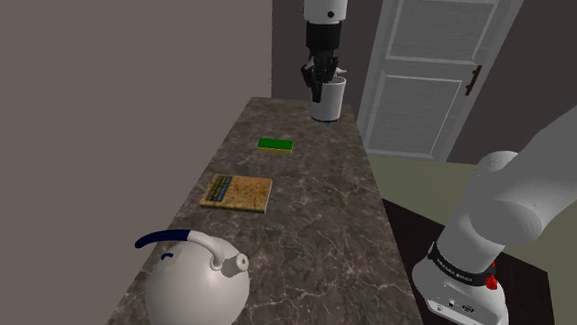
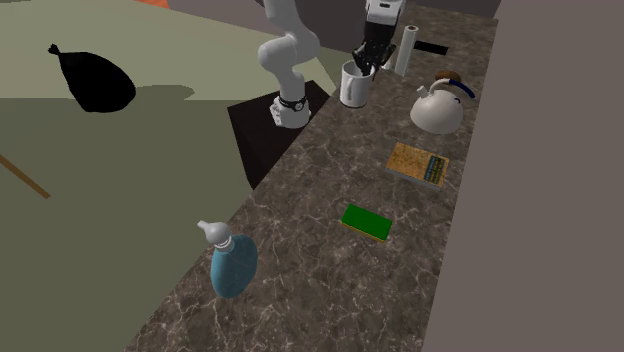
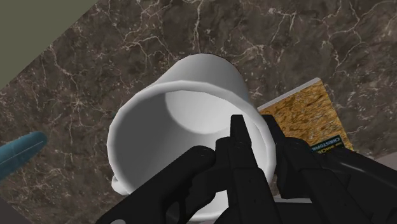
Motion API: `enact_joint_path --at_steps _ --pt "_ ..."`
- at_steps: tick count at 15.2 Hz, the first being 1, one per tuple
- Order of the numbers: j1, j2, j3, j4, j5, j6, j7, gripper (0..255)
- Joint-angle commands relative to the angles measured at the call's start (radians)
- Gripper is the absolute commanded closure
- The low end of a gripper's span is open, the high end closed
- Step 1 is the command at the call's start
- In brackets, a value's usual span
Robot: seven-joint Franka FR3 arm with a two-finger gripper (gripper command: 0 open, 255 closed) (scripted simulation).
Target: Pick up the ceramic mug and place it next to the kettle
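Observation:
A plain white mug (image 1: 328,100) hangs in the air above the dark marble counter (image 1: 320,235). My black gripper (image 1: 321,77) is shut on its rim from above. In the wrist view one finger sits inside the mug (image 3: 184,121) and the other outside, with the gripper (image 3: 256,132) clasping the wall between them. A white kettle (image 1: 197,286) with a blue handle stands at the near end of the counter in the shoulder view. From the second exterior view the mug (image 2: 354,88) and gripper (image 2: 364,62) are to the left of the kettle (image 2: 438,105).
A tan patterned book (image 1: 237,193) and a flat green block (image 1: 275,144) lie mid-counter. A blue bottle (image 2: 233,262) stands toward the counter's other end and a white paper roll (image 2: 404,50) behind the kettle. A wall runs along the counter; a white door (image 1: 427,60) is beyond.

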Motion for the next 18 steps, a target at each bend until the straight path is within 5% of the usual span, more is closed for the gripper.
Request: enact_joint_path --at_steps 1,18 --pt "0.017 -0.002 0.033 0.003 0.013 -0.007 0.047 255" --pt "0.152 0.060 0.323 0.080 0.110 -0.024 0.453 255"
